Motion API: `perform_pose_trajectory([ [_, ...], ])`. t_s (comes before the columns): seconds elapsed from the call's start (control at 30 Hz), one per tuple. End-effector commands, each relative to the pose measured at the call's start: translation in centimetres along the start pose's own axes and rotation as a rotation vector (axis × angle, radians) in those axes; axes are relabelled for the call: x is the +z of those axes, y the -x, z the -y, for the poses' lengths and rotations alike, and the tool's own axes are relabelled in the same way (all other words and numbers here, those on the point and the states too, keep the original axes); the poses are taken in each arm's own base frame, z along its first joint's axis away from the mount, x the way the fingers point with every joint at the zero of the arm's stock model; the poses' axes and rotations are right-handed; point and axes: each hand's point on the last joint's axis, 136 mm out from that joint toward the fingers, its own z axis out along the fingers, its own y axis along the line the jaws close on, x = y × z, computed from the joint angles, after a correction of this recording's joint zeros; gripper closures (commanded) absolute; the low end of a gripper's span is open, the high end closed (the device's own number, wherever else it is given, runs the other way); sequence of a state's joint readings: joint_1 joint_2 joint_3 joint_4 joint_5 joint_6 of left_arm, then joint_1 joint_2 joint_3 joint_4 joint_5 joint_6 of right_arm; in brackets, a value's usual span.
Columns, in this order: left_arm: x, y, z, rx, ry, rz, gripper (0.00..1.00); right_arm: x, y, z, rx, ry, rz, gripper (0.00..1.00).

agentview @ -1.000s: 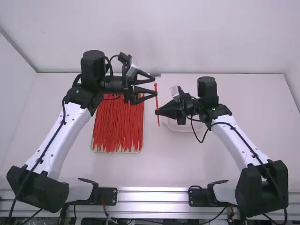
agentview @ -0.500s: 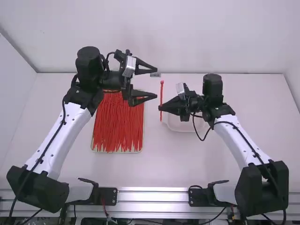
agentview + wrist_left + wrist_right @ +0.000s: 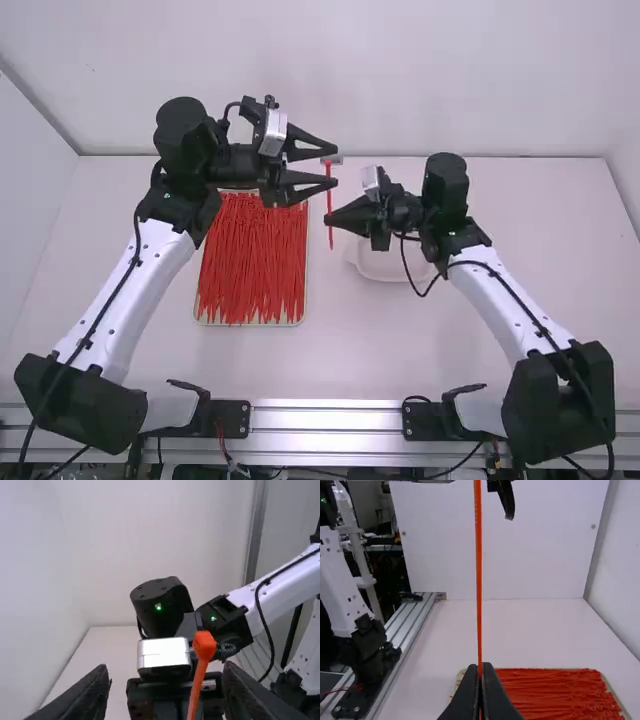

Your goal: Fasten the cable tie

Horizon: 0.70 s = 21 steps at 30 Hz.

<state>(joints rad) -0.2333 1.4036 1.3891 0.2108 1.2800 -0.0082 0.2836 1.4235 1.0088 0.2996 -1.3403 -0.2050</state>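
Two grippers face each other just above the middle of the high view, over the table (image 3: 560,220). The right gripper (image 3: 334,218) is pinched tight on one red tie (image 3: 330,236), which stands upright in the air; in the right wrist view the strap rises straight from the closed fingertips. The left gripper (image 3: 335,170) is spread wide, and the tie's head lies close by the tip of its upper finger; whether they touch cannot be told. In the left wrist view the head sits between the two wide fingers (image 3: 92,695), nearer one of them. Left of the tie, a tray (image 3: 250,322) of red ties lies flat, its right edge just beside the hanging strap's lower end. Under the right arm a white bowl (image 3: 385,272) sits near the tie. The table's far right, lower middle and far left strip are bare, and the back wall runs close behind both grippers.
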Motion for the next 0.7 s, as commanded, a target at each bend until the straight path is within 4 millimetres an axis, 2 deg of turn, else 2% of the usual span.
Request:
perform_pose_trajectory([
  [0.0, 0.31, -0.09, -0.05, -0.027, 0.003, 0.002, 0.5, 0.37, 0.8, 0.99, 0.023, -0.05, -0.003, 1.0],
  [0.27, 0.28, -0.1, -0.1, -0.027, 0.005, 0.002, 0.66, 0.14, 1.09, 1.15, 0.019, -0.055, 0.005, 1.0],
  [0.67, 0.28, 0.56, -0.04, -0.005, 0.003, 0.017, 0.67, -0.14, 1.04, 1.39, 0.022, -0.065, 0.004, 1.0],
])
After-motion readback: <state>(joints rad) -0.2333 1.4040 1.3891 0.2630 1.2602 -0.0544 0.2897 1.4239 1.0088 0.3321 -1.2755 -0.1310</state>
